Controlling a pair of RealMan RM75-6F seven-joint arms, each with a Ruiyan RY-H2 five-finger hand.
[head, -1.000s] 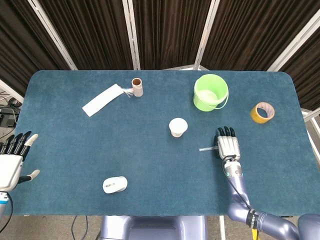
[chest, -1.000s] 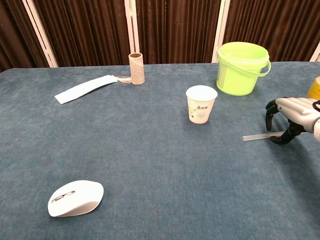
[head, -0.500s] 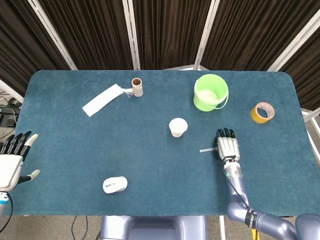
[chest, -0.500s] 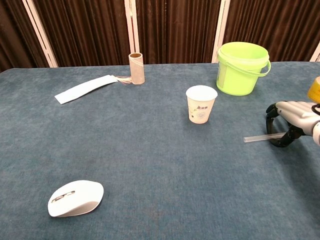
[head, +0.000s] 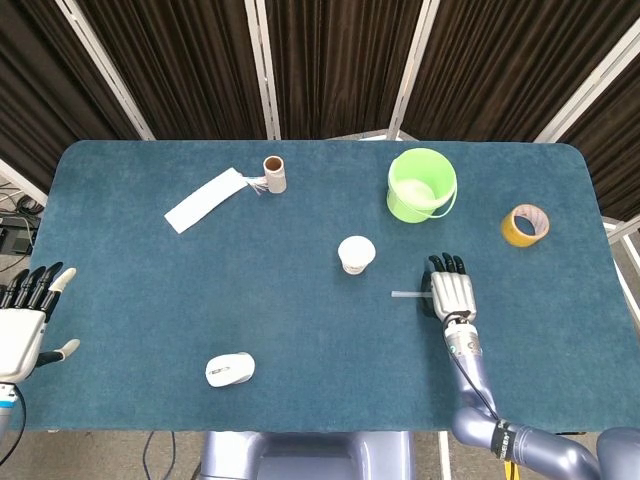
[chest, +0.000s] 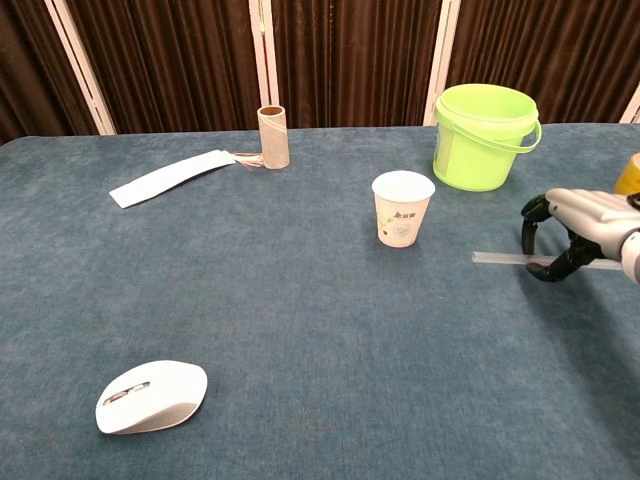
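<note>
While the clear straw (chest: 505, 260) is pinched level in your right hand (chest: 572, 232), just above the table (head: 150, 300) right of the paper cup (chest: 402, 207), hold it firmly and avoid tilting. Your left hand (head: 25, 320) hangs spread, empty.

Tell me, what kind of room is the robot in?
Probably a robot test lab, not a home. A blue felt-covered table stands before dark curtains, and unrelated odds and ends lie spread on it: a computer mouse, a green bucket, a tape roll.
</note>
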